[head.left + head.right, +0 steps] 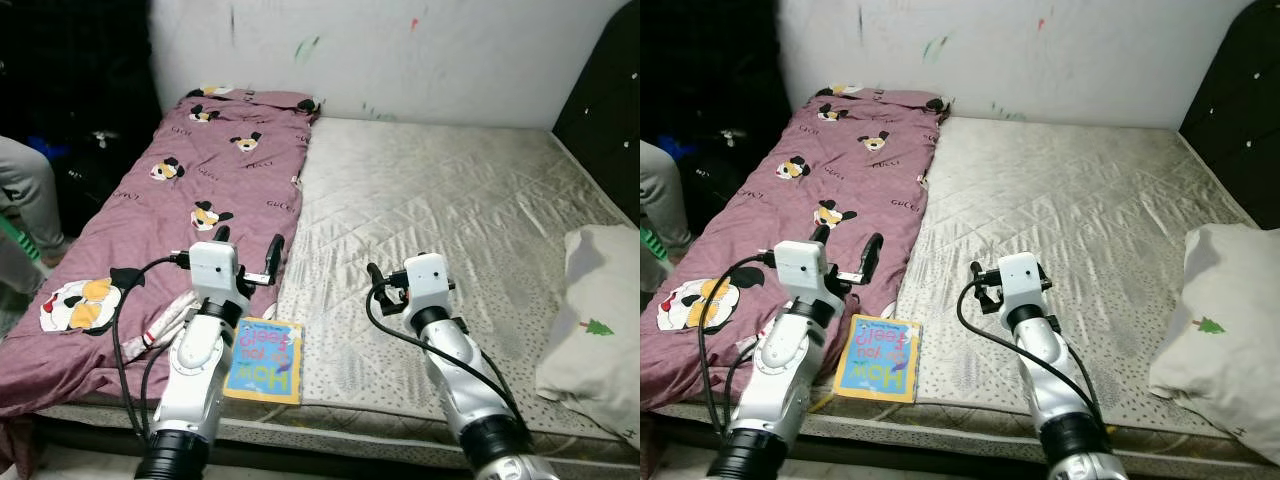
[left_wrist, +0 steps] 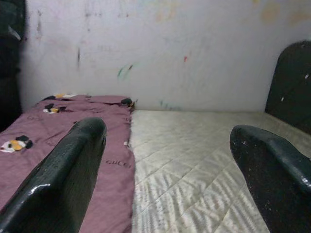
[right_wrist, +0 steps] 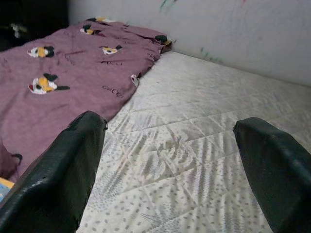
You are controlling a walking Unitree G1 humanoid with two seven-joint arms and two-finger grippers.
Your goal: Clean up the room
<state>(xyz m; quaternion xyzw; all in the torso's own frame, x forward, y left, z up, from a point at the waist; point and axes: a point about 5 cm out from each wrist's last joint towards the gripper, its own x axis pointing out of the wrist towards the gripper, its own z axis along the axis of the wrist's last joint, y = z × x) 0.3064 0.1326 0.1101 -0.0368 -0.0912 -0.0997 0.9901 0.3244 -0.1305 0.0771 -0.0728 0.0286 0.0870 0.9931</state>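
A colourful children's book [image 1: 264,360] lies flat at the front edge of the bare quilted mattress [image 1: 450,200]. A purple blanket [image 1: 200,180] printed with cartoon figures covers the bed's left strip. My left gripper [image 1: 250,242] hovers open over the blanket's right edge, just beyond the book, holding nothing. To its right, my right gripper [image 3: 170,126] is open above the mattress, also without anything in it. In the left wrist view the left gripper [image 2: 167,131] points along the bed toward the wall.
A white pillow [image 1: 600,320] rests at the bed's right front. A black headboard [image 1: 610,100] stands along the right side. A person's leg [image 1: 25,195] is at the far left beside the bed. Striped white cloth [image 1: 170,320] lies by my left arm.
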